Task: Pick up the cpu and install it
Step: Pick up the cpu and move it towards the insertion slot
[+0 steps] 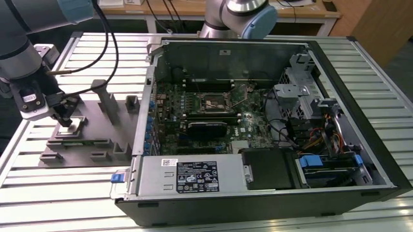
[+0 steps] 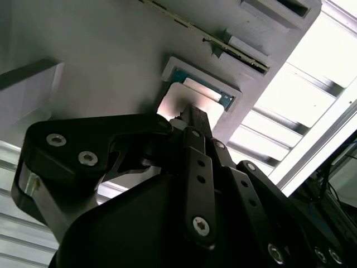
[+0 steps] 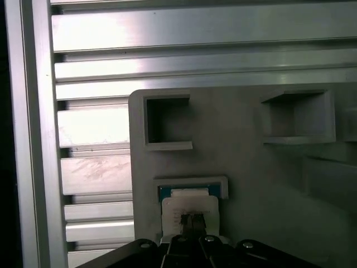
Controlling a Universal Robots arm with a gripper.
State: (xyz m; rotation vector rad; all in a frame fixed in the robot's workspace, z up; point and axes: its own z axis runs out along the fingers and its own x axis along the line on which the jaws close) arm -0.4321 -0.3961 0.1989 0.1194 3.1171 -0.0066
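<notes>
The cpu [image 1: 77, 123], a small pale square chip, lies in a recess of the grey fixture block [image 1: 96, 142] at the exterior view's left. My gripper [image 1: 65, 121] stands straight over it, its dark fingers pressed together with their tips down on the chip's top. In the first wrist view the cpu [image 3: 189, 202] sits in its blue-edged pocket with the gripper [image 3: 193, 222] on the middle of its silvery face. The second wrist view shows the gripper [image 2: 192, 116] meeting the cpu [image 2: 175, 103] the same way. The dark socket frame [image 1: 213, 102] sits mid-motherboard inside the open computer case [image 1: 193, 176].
The fixture block [image 3: 251, 178] has other square pockets [image 3: 167, 120] and upright posts [image 1: 103, 96] close to my arm. It rests on a ribbed aluminium table [image 1: 38, 193]. A second robot arm [image 1: 239, 14] stands behind the case. Cables [image 1: 103, 53] trail from my arm.
</notes>
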